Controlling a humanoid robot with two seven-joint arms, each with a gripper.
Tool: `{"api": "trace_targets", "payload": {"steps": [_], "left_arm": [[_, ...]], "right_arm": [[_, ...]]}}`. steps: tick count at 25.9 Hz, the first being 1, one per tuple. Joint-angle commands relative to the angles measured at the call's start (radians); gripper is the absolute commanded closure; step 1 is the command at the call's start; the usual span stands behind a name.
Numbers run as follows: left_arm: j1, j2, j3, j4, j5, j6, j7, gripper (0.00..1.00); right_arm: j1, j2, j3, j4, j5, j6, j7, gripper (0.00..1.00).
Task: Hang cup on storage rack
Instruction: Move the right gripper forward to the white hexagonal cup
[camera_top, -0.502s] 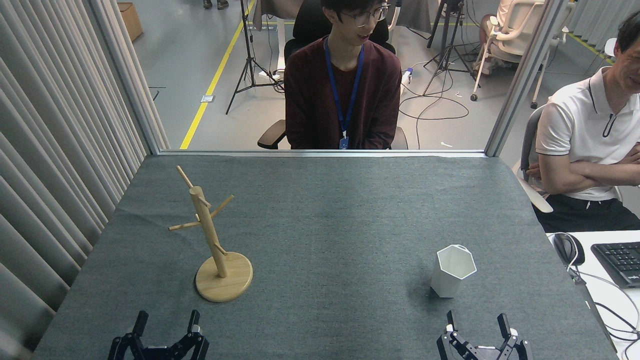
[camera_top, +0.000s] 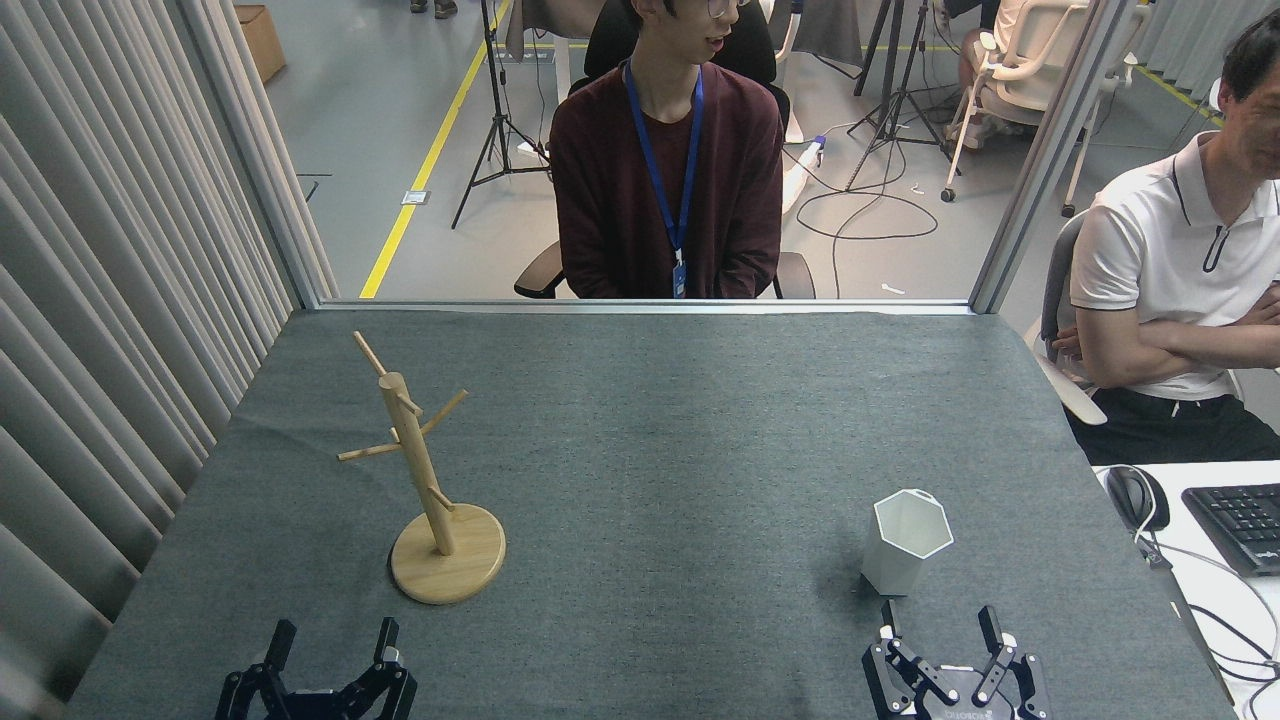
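A white hexagonal cup (camera_top: 906, 541) stands upright on the grey table cloth at the right, its small tab at the far rim. The light wooden storage rack (camera_top: 428, 478) stands at the left, an upright post with thin angled pegs on a round disc base. My right gripper (camera_top: 939, 626) is open just in front of the cup, its fingers spread and nothing between them. At the bottom left my left gripper (camera_top: 334, 640) is open too, in front of the rack's base and apart from it.
The grey table (camera_top: 660, 440) ends at a metal rail at the back. One person (camera_top: 668, 170) sits behind that rail, another person (camera_top: 1180, 290) sits at the right. A curtain (camera_top: 110, 300) lines the left side. A mouse (camera_top: 1137, 497) and keyboard (camera_top: 1240, 525) lie on a white desk at the right.
My right gripper has moved forward and slightly left, closer to the cup. The left gripper, cup and rack have not moved. The person at the back has sat up.
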Motion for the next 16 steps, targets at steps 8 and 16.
{"api": "trace_targets", "payload": {"steps": [8, 16], "left_arm": [[0.0, 0.001, 0.001, -0.001, -0.001, 0.0, 0.003, 0.01], [-0.003, 0.006, 0.002, -0.004, -0.001, 0.0, 0.003, 0.01]], "right_arm": [[-0.138, -0.047, 0.001, 0.166, 0.001, 0.006, 0.001, 0.01], [-0.218, -0.055, 0.001, 0.266, -0.002, 0.009, -0.002, 0.01]]}}
